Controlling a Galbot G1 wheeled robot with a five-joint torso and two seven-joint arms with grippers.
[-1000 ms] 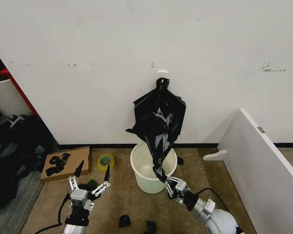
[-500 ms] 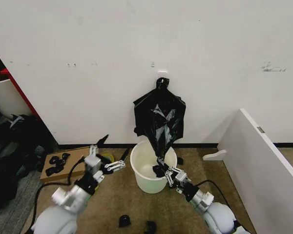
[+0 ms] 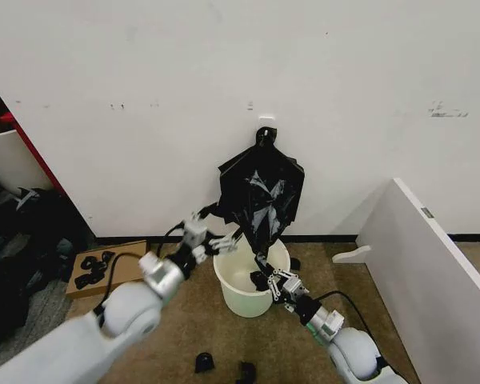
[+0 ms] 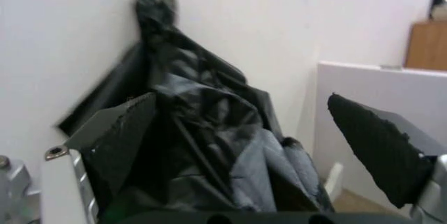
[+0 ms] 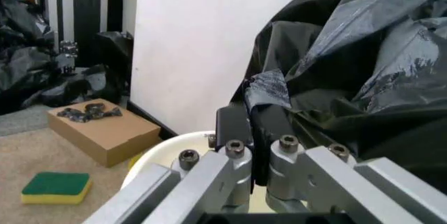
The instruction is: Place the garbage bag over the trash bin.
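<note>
garbage bag [image 3: 262, 190] hung on far wall above trash bin [image 3: 248, 284] | right gripper [image 3: 272, 282] at bin's near-right rim, jaws clamped on bag's bottom tip | left gripper [image 3: 210, 234] just left of bag, jaws spread wide, nothing held

Over the last second the left gripper [image 3: 210, 233] has moved across from about 7 o'clock of the trash bin [image 3: 244, 298] to its 10 o'clock rim, fingers spread beside the garbage bag [image 3: 262, 196], whose lower tail the right gripper [image 3: 272, 283] has drawn slightly up.
</note>
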